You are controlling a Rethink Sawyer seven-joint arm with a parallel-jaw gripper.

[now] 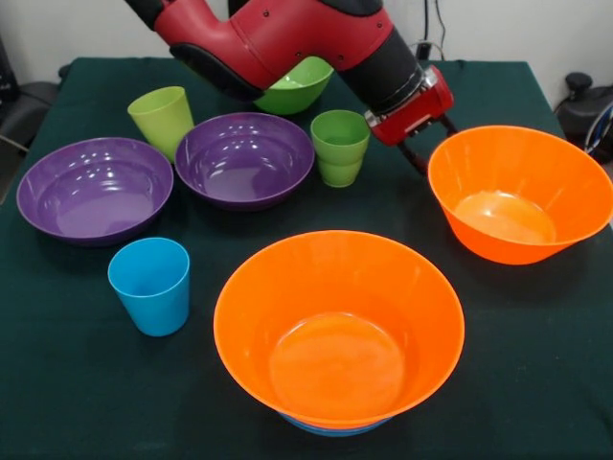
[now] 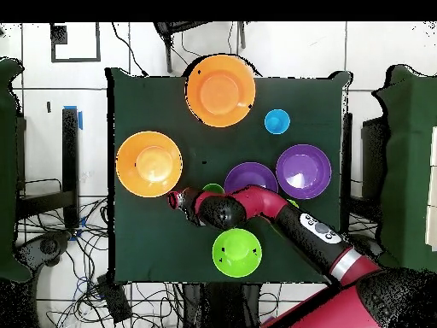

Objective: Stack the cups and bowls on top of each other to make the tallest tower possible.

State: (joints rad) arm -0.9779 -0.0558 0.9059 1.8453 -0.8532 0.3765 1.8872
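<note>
Seen from the front, the dark green surface [image 1: 536,383] carries eight plastic pieces that can be counted in full.

The red and black arm [image 1: 287,38] is the largest thing, coming in from 12 o'clock and slanting toward 2 o'clock. In the overhead view a white marking on the arm's black section is too small to read.

There are two orange bowls. One orange bowl [image 1: 335,326] stands at 6 o'clock with a thin blue bowl edge [image 1: 326,428] showing under its base. The other orange bowl [image 1: 517,192] stands at 3 o'clock.

There are two purple bowls. One purple bowl [image 1: 94,187] stands at 9 o'clock, and the second purple bowl [image 1: 244,158] sits just beside it toward the centre; I cannot tell whether their rims touch.

One green bowl [image 1: 297,86] sits tilted at 12 o'clock, partly behind the arm.

There are three cups, the yellow-green one tilted. The blue cup [image 1: 150,286] stands at 8 o'clock, the yellow-green cup [image 1: 163,120] at 10 o'clock, and the ridged green cup [image 1: 340,146] at 3 o'clock of the second purple bowl.

The gripper [image 1: 426,144] hangs between the ridged green cup and the 3 o'clock orange bowl, close to that bowl's rim. It is wide open.
</note>
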